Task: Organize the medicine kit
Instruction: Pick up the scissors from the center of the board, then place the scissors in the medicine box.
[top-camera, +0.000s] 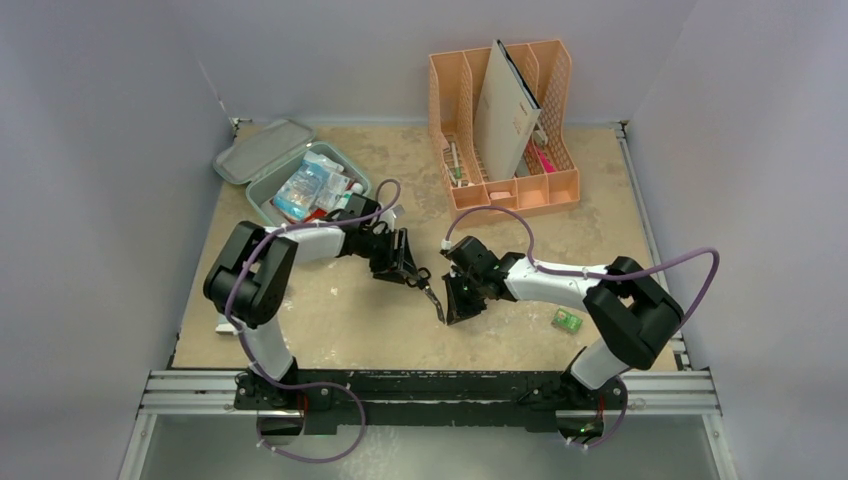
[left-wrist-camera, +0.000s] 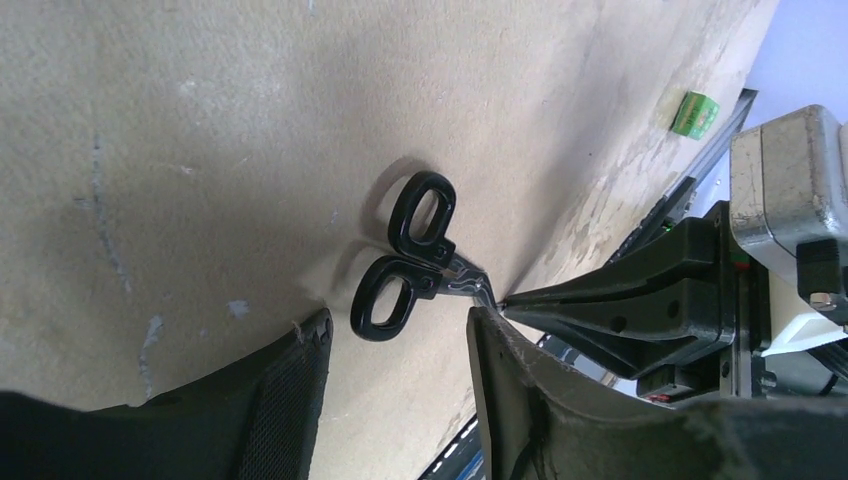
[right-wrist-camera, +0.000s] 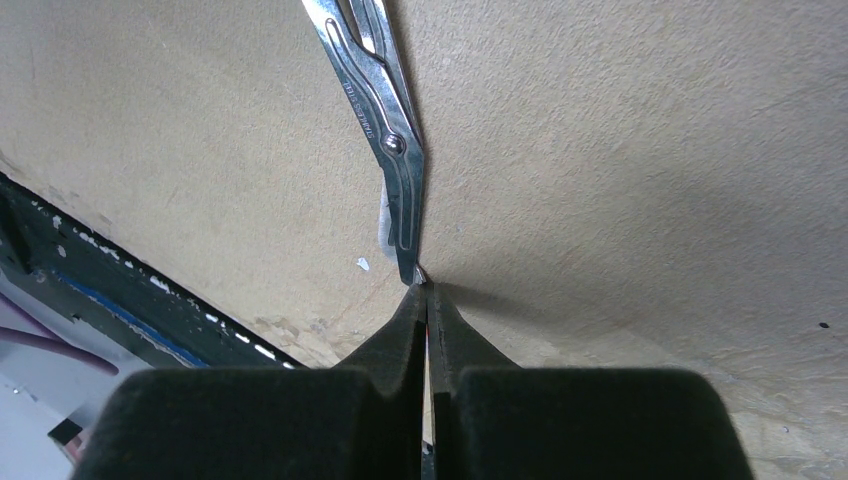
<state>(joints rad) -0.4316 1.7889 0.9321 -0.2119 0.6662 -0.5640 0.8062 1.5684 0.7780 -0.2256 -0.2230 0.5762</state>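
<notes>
My right gripper (right-wrist-camera: 425, 300) is pinched tight on the blade tip of the scissors (right-wrist-camera: 385, 120); my left gripper (left-wrist-camera: 398, 322) stands half-wide, pads flanking the black handles, apparently not touching; advise centring on the handles before closing; blade stamp reads "STAINLESS STEEL"; the medicine kit (top-camera: 262, 152) lies open, far-left on the table (top-camera: 330, 320).

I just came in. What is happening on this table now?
The right gripper is shut on the blade tips of black-handled scissors near the middle of the table. The left gripper is open, with its fingers on either side of the handles, so this looks like a handover. The kit lies open at the back left, with packets inside.
</notes>
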